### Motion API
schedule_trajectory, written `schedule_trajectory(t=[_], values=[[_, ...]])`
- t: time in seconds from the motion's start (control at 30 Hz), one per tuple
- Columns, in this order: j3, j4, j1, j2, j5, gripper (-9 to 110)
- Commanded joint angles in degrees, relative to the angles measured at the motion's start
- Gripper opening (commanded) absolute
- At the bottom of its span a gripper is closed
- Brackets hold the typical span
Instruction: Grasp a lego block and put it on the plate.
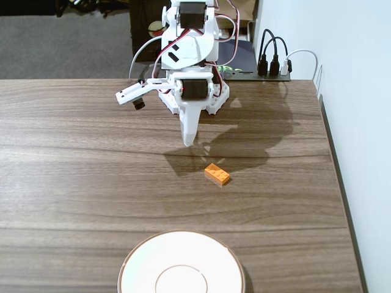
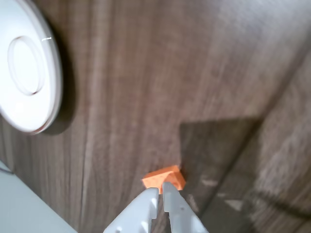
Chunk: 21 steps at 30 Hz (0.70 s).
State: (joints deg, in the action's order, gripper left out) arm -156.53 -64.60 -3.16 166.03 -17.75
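I'm up above the tabletop [image 1: 73, 159] with my hand [image 1: 189, 141] pointing down, tips pressed nearly together and holding nothing. In the wrist view my hand [image 2: 160, 190] shows only a thin slit between the two white tips. The lego block [image 1: 218, 174] lies flat on the wood, just ahead of my tips and a little to the right in the fixed view, apart from them; in the wrist view the lego block [image 2: 164, 178] peeks out right beyond the tips. The plate [image 1: 140, 256] sits empty at the near edge, well apart from the brick; the wrist view has the plate [image 2: 51, 104] off in the top left corner.

So, the reach. I reckon I need to spread the tips wide first, wider than the brick's short side, then move forward over it. It lies at a slant, so I'd turn my wrist to square up with its long faces. Come down straight, one tip each side, and close only once low, or I'll nudge it away.
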Motion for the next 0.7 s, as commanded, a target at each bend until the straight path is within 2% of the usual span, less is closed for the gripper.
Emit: schedule_trajectory(t=[0.0,0.17,0.37,0.57,0.67], values=[[5.89,0.35,-0.70,-4.66,-10.90,0],[11.43,-0.53,-1.05,-12.92,-28.39,0],[18.54,-7.47,-1.32,-22.59,-53.26,0],[26.72,-14.94,-1.14,-30.15,-67.94,0],[29.79,-16.08,-0.70,-32.61,-71.89,1]])
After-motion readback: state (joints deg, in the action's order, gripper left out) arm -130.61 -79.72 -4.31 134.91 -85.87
